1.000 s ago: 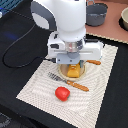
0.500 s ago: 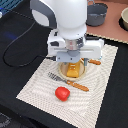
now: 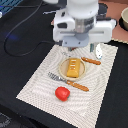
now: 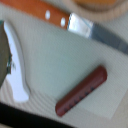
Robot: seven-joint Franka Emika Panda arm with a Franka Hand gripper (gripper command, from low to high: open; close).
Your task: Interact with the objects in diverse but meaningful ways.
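Hovering above the striped placemat (image 3: 100,85), your gripper (image 3: 76,48) shows under the arm's white body, and it is wide open. The dark sausage stick (image 4: 81,91) lies flat just beside the knife (image 4: 60,19). The ridged block (image 3: 73,68) sits mid-mat, the tomato (image 3: 62,93) near its front edge. Centre over the stick, jaws across its width, then descend straight.

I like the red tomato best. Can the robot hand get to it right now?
Probably yes. The tomato sits alone on the placemat, with nothing on it or over it, and the fork lies apart.
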